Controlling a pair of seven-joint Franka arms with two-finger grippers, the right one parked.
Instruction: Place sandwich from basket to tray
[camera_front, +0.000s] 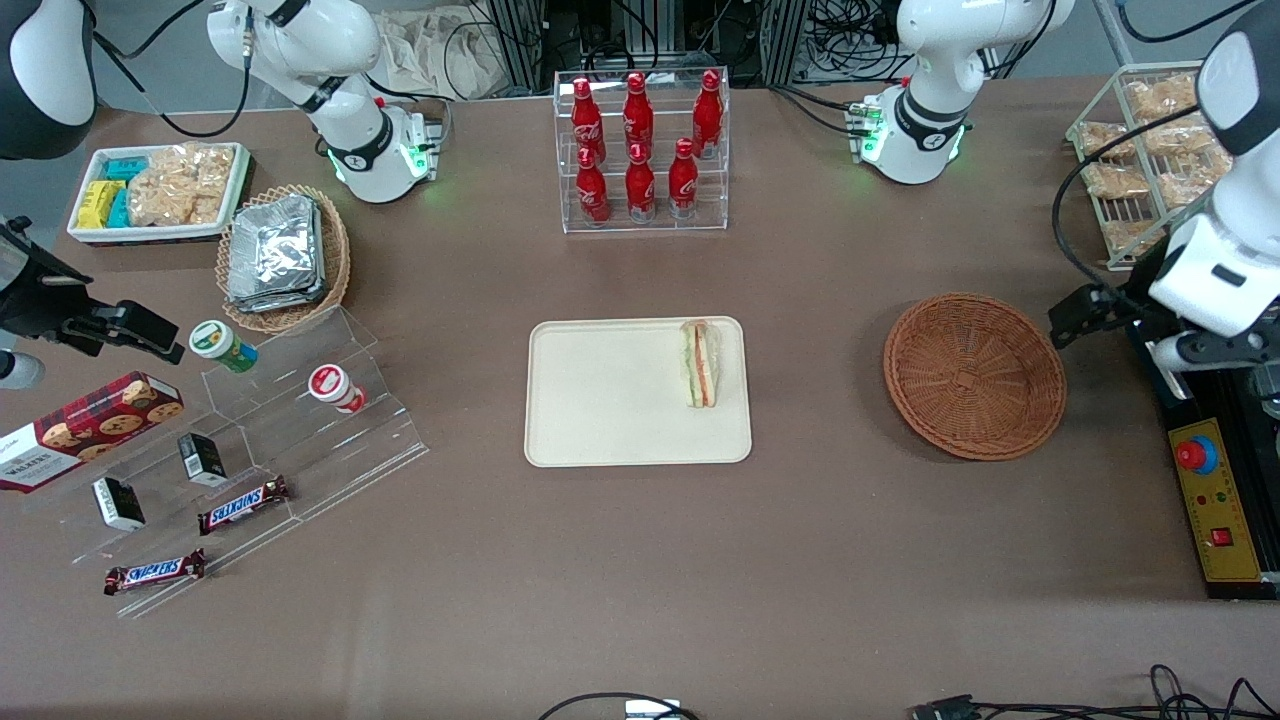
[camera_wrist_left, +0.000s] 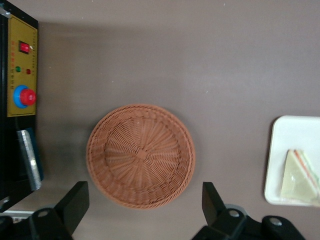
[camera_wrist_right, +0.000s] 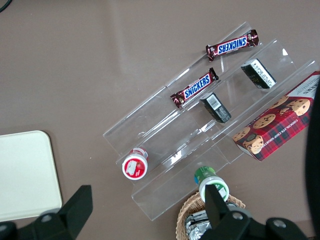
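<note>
The sandwich (camera_front: 702, 362), a wrapped wedge with orange and green layers, lies on the cream tray (camera_front: 600, 400) at the tray's edge nearest the basket. It also shows in the left wrist view as the sandwich (camera_wrist_left: 300, 175) on the tray (camera_wrist_left: 287, 150). The brown wicker basket (camera_front: 975, 375) holds nothing, as the basket (camera_wrist_left: 141, 155) confirms. My left gripper (camera_front: 1075, 320) hangs above the table just beside the basket's rim, toward the working arm's end. The gripper (camera_wrist_left: 144, 190) is open wide, and nothing is between its fingers (camera_wrist_left: 80, 192).
A clear rack of red bottles (camera_front: 640, 150) stands farther from the front camera than the tray. A yellow control box with a red button (camera_front: 1210, 500) and a wire rack of snacks (camera_front: 1140, 150) sit at the working arm's end. An acrylic stand (camera_front: 290, 430) lies toward the parked arm.
</note>
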